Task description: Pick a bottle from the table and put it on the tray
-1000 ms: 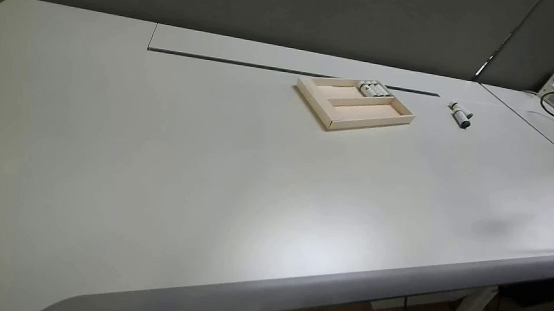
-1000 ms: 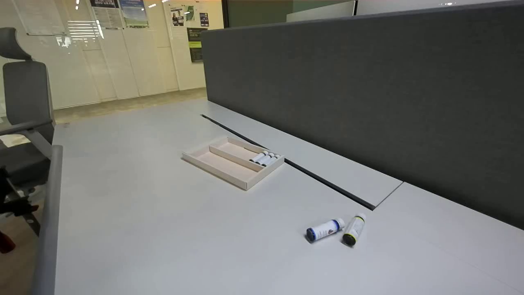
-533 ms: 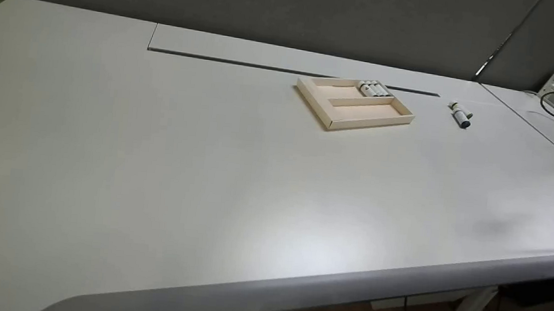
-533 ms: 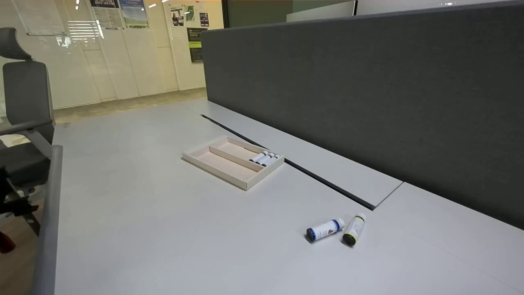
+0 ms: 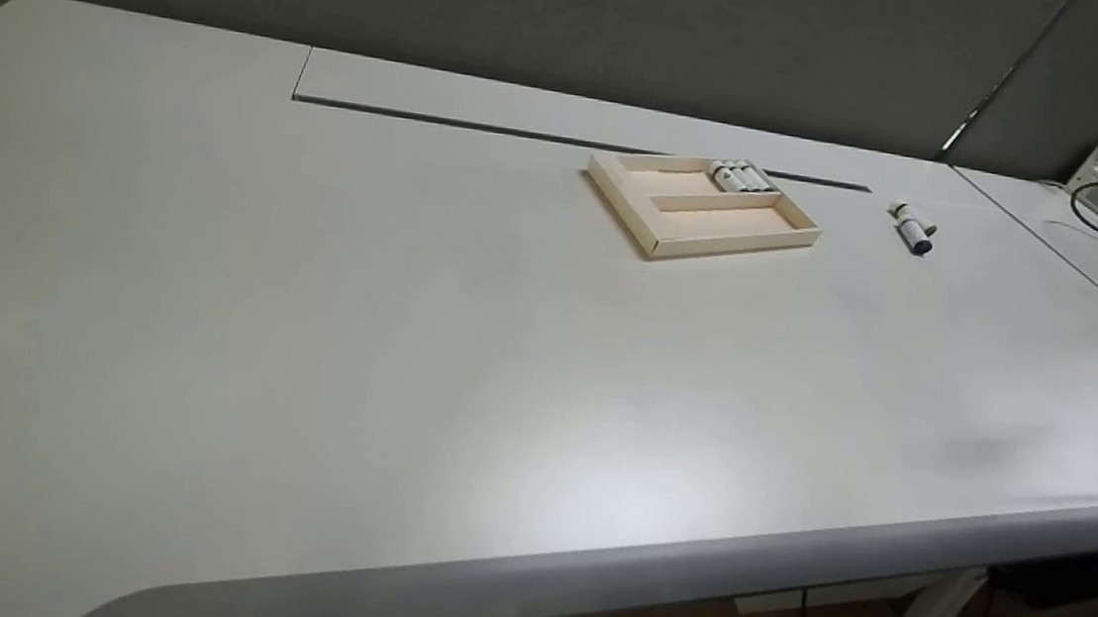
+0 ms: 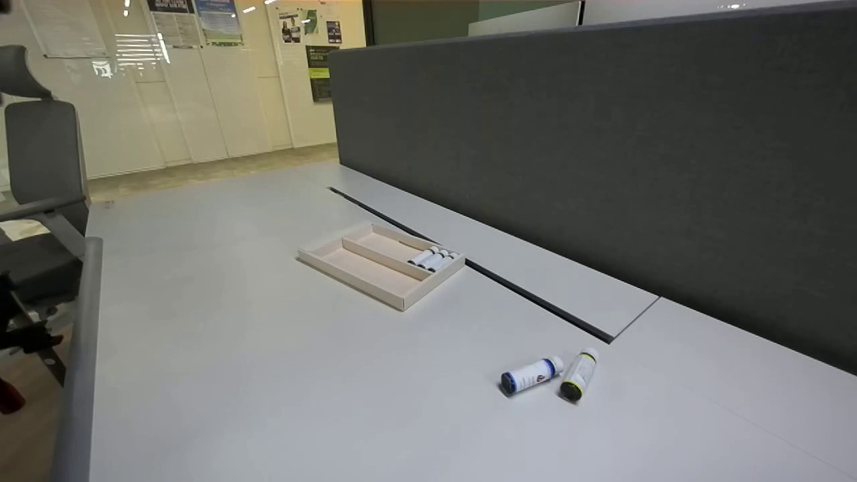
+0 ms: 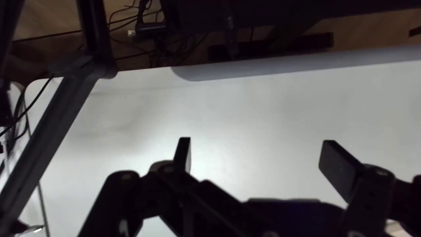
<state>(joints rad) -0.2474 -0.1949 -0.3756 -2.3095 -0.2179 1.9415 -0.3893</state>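
1. A dark grey, fabric-like partition [image 6: 589,181] stands along one long side of the pale, smooth surface [image 6: 268,348], behind the tray [image 6: 351,280] in both exterior views.
2. In the wrist view the black pincer [image 7: 256,158] is spread wide, gripping nothing, the surface showing between its fingertips [image 7: 182,154].
3. A dark strip [image 6: 539,301] runs along the tray's partition side; a grey office chair [image 6: 43,154] stands well apart from the tray.
4. The tray is shallow, rectangular, of light tan wood, with a raised rim and a divider [image 6: 381,258] making two compartments.
5. Three whitish bottles [image 6: 433,258] lie side by side in the tray's partition-side compartment, at one end.
6. Past that end of the tray, a blue-banded bottle [image 6: 532,375] and, just beside it, a yellow-banded bottle [image 6: 579,376] lie on the surface, both whitish with dark ends; which is the task's, I cannot tell.
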